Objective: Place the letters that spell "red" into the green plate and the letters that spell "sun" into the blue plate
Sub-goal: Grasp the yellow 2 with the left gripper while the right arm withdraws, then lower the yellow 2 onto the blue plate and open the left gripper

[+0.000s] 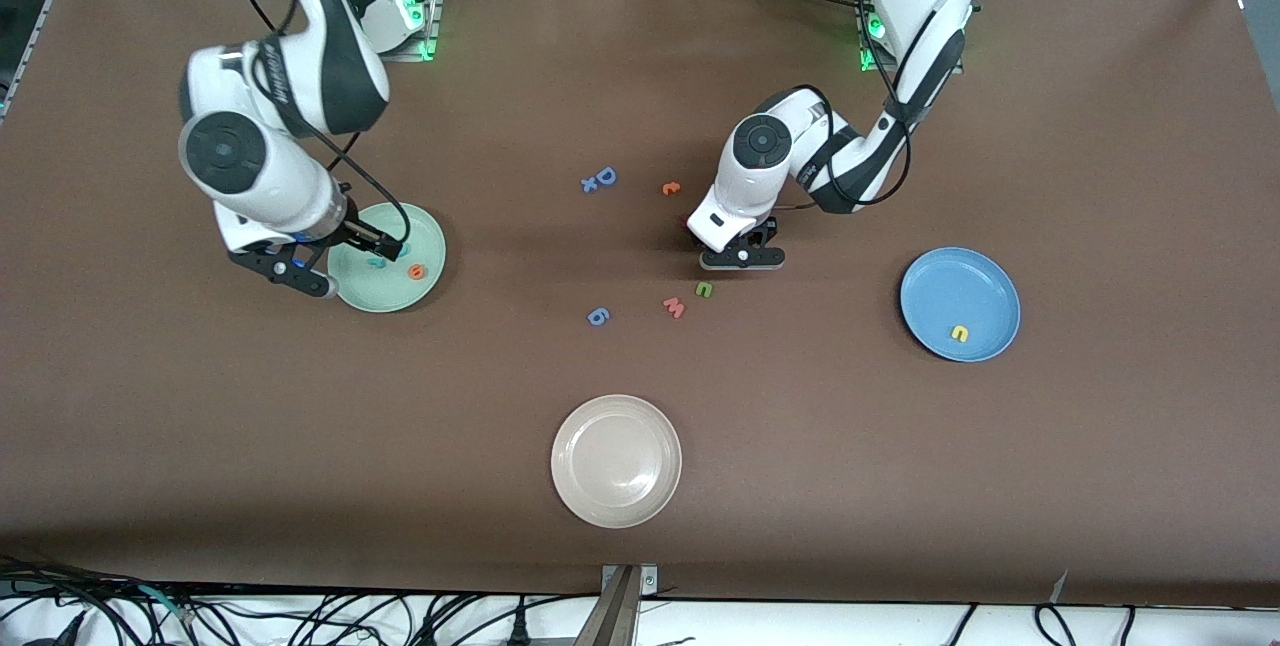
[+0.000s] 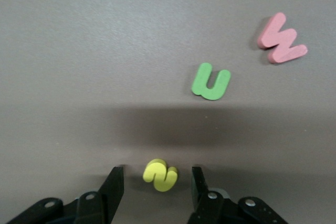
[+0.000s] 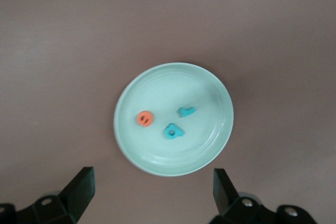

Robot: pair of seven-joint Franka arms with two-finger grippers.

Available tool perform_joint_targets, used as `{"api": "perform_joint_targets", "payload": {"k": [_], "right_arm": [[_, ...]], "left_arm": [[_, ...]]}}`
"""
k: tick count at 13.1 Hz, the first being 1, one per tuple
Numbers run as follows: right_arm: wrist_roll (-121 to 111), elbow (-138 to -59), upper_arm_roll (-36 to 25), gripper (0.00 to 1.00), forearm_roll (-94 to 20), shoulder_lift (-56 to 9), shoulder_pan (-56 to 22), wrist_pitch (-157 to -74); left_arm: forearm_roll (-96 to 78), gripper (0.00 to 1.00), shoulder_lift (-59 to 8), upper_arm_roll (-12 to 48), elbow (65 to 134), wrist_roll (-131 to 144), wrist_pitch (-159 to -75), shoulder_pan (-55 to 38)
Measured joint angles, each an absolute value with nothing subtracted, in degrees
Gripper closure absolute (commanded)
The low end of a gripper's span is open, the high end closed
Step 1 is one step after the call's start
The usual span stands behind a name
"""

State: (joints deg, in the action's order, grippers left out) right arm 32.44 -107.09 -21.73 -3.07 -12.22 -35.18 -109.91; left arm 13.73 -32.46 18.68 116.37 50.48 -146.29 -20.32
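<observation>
The yellow s (image 2: 160,175) lies flat on the table between the fingers of my left gripper (image 2: 157,182), with a gap on each side; that gripper (image 1: 742,259) is down at the table's middle. The green n (image 2: 211,82) (image 1: 704,290) lies close by, nearer the front camera. The yellow u (image 1: 960,333) is in the blue plate (image 1: 985,276). The green plate (image 3: 157,163) (image 1: 390,296) holds the orange e (image 3: 145,118) (image 1: 416,272), the teal r (image 3: 186,112) and the teal d (image 3: 172,131). My right gripper (image 3: 152,187) (image 1: 330,264) hangs open and empty above that plate's edge.
A pink w (image 1: 674,307) (image 2: 281,39) and a blue 6 (image 1: 597,316) lie beside the green n. A blue capital D (image 1: 603,177) and a small dark red letter (image 1: 671,189) lie farther from the front camera. An off-white plate (image 1: 616,461) sits near the front edge.
</observation>
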Motion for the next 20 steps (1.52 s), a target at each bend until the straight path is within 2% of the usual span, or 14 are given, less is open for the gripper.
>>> {"api": "perform_joint_targets", "payload": {"k": [2, 3, 6, 7, 8, 11, 13, 17, 20], "right_arm": [[24.78, -103.02, -24.58, 0.0, -6.74, -12.18, -34.65, -107.72], [20.69, -101.01, -25.94, 0.0, -7.14, -12.16, -34.32, -104.82], [12.61, -91.95, -27.25, 0.0, -7.42, -12.16, -33.3, -92.84], [12.09, -89.99, -26.3, 0.0, -7.37, -12.04, -31.58, -91.41], [11.53, -88.94, -22.79, 0.0, -6.5, -11.75, -27.47, -90.51], [11.48, -88.29, -5.54, 0.0, 1.01, -9.8, -11.04, -91.07], [11.61, -88.97, 1.03, 0.0, 1.68, -7.68, -4.57, -92.23], [8.2, -96.16, 2.26, 0.0, 1.68, 0.28, -2.07, -95.74], [6.09, -97.36, 0.88, 0.0, 0.43, 1.45, -1.62, -96.53]], "left_arm": [[13.73, 0.47, -33.01, 18.66, 116.09, 50.58, -146.29, -20.52], [13.73, 0.52, -33.08, 18.62, 116.05, 50.6, -146.29, -20.53], [13.73, 0.82, -33.13, 18.53, 115.97, 50.61, -146.27, -20.53], [13.73, 0.89, -33.04, 18.45, 115.92, 50.63, -146.05, -20.52], [13.74, 0.91, -32.98, 18.37, 115.85, 50.63, -145.96, -20.52], [13.74, 0.94, -32.98, 18.36, 115.83, 50.63, -145.96, -20.53], [13.74, 0.94, -33.0, 18.2, 115.11, 50.63, -144.7, -20.52], [13.75, 0.94, -32.88, 17.78, 104.76, 47.39, -127.61, -19.26], [13.75, 0.93, -32.84, 17.53, 101.3, 38.56, -123.17, -13.83]]}}
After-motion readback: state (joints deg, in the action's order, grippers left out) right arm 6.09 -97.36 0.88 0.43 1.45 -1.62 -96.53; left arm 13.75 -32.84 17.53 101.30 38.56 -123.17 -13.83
